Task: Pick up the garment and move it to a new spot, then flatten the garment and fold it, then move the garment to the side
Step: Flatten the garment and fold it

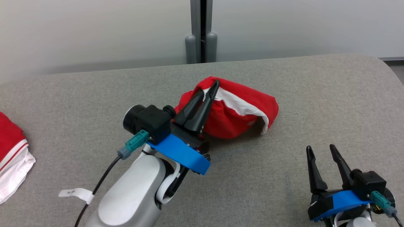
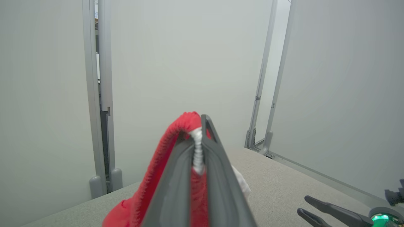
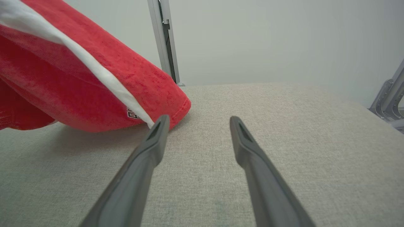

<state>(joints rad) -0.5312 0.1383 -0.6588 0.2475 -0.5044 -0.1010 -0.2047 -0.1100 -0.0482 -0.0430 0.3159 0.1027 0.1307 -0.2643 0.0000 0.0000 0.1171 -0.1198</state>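
Garment (image 1: 227, 123) is pinched at its top fold in my closed left gripper (image 1: 210, 87); my right gripper (image 1: 320, 148), spread, rests near its hem. I should lift slowly, clearing the table (image 1: 284, 78).

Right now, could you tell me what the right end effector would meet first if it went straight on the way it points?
Probably nothing but bare grey table top: the right end effector points past the red garment, whose hem lies just beside its line, though depth is unclear.

Two garments (image 1: 235, 113) (image 1: 12, 151), two grippers (image 1: 210, 89) (image 1: 320, 148), one table (image 1: 79, 101).
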